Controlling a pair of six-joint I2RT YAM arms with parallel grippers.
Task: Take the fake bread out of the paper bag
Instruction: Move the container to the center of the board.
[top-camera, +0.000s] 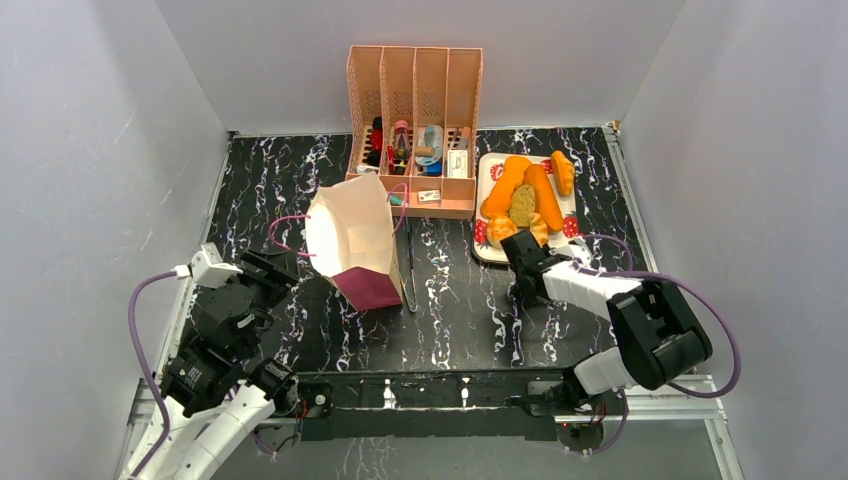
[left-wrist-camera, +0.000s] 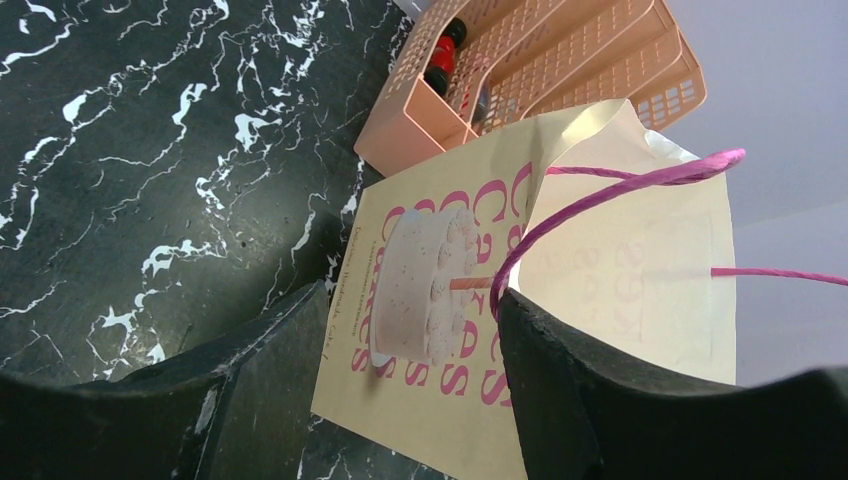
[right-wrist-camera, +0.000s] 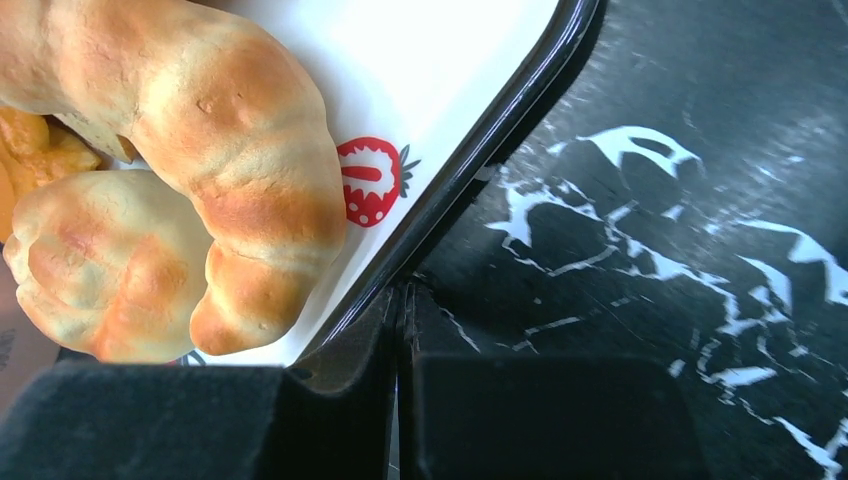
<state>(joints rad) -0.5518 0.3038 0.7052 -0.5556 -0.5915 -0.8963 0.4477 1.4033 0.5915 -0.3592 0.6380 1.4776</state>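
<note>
The paper bag (top-camera: 352, 238) stands upright on the marble table, its mouth facing up and its magenta side (top-camera: 368, 288) toward me. Only bare cream paper shows inside. My left gripper (top-camera: 283, 268) is open just left of the bag. In the left wrist view its jaws (left-wrist-camera: 410, 385) frame the bag's printed face (left-wrist-camera: 430, 300), and a pink cord handle (left-wrist-camera: 620, 185) runs past the right finger. The fake bread (top-camera: 543, 196) lies piled on a white tray (top-camera: 487, 165). My right gripper (top-camera: 520, 272) is shut and empty at the tray's near edge (right-wrist-camera: 480, 140), beside a croissant (right-wrist-camera: 230, 170).
A peach slotted file organiser (top-camera: 415, 110) with small items stands behind the bag and shows too in the left wrist view (left-wrist-camera: 560, 70). A round roll (right-wrist-camera: 100, 270) sits beside the croissant. Grey walls close in the table on three sides.
</note>
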